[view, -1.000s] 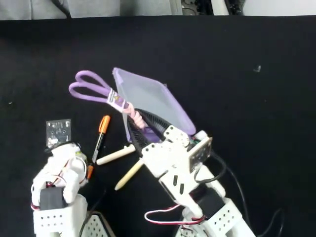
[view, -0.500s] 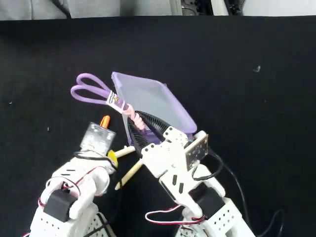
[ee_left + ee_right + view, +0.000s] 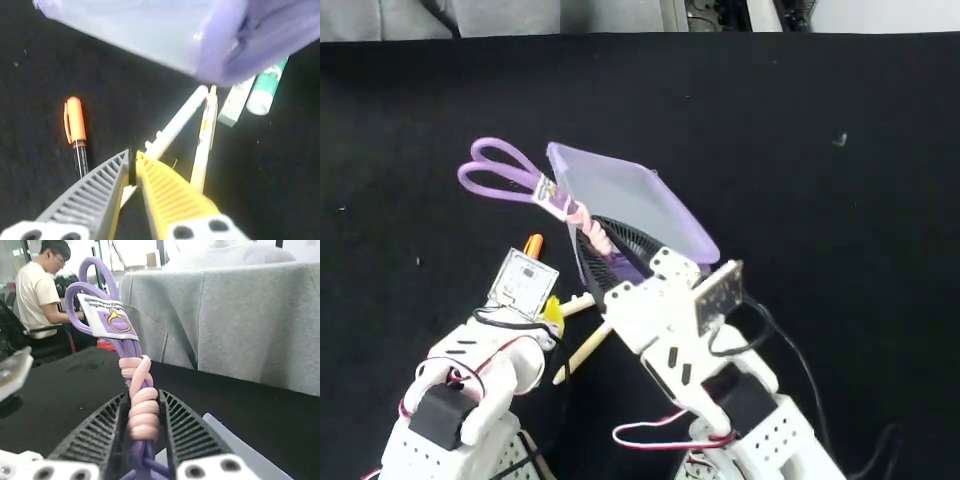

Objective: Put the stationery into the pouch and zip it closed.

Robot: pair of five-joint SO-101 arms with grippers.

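Right tool (image 3: 143,400) clamped tight on the pouch's strap, fingers closed either side of the pink-wrapped section. Purple strap loops and a paper tag stand clear beyond the fingertips. From the high view, the right tool (image 3: 605,262) sits at the near end of the pouch (image 3: 620,195). The strap's loops angle out past the pouch's left edge, over bare worktop (image 3: 820,200).

Left tool (image 3: 132,156): grey and yellow fingers drawn almost together, only a thin slit between them, nothing seen inside it. A white pen (image 3: 177,120) runs under the tips; cannot tell if they touch it. High view puts the left tool (image 3: 552,308) just left of the right arm, low over the loose items.

Pouch (image 3: 150,30) is translucent purple and hangs by its strap above the black worktop.

Outside the pouch on the worktop:
- orange marker (image 3: 75,120), also (image 3: 532,243)
- white pen (image 3: 577,300)
- cream pen (image 3: 205,140), also (image 3: 582,355), just beside the white one
- green-and-white tube (image 3: 267,90) and pale bar (image 3: 235,102), side by side near the pouch edge
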